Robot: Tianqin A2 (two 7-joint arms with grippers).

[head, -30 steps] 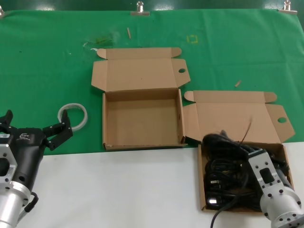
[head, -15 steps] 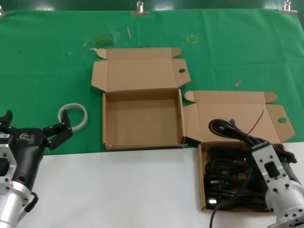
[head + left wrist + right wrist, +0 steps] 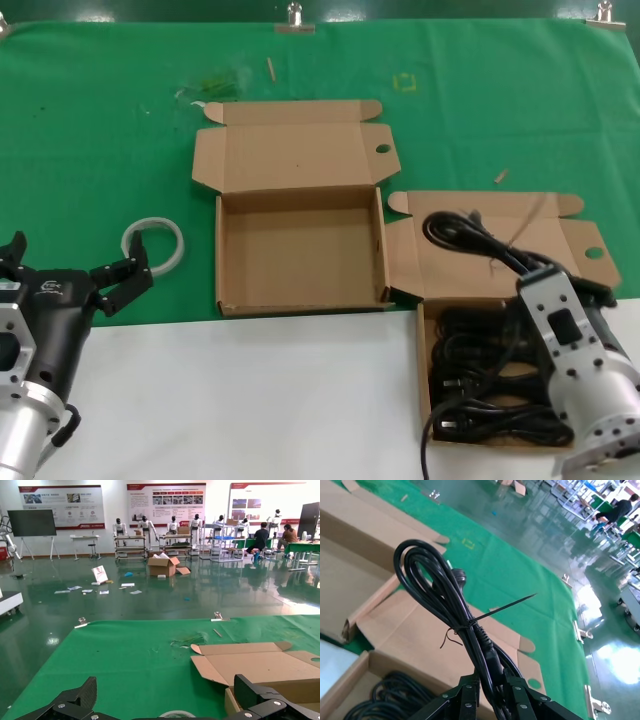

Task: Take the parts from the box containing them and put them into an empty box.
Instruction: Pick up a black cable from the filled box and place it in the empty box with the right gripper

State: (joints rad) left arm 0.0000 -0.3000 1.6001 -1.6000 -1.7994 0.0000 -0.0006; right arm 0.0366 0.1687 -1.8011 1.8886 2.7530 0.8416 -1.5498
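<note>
- A bundled power cord [image 3: 445, 595] is clamped in the right claw [image 3: 492, 690] and held above the full box [image 3: 432, 400].
- The empty box [image 3: 300, 300] is set beside it.
- The left claw [image 3: 70, 275] is spread apart near the white ring [image 3: 154, 243].

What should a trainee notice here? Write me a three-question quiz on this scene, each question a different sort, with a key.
1. True or false: the right gripper has its fingers shut on a bundled black power cord.
2. Multiple choice: where is the white ring? A) inside the empty brown cardboard box B) on the green cloth near the left gripper C) in the cardboard box of coiled black cords
3. Fill in: the lifted cord is bound with a thin black ____.

Key: 1 true; 2 B; 3 tie.
</note>
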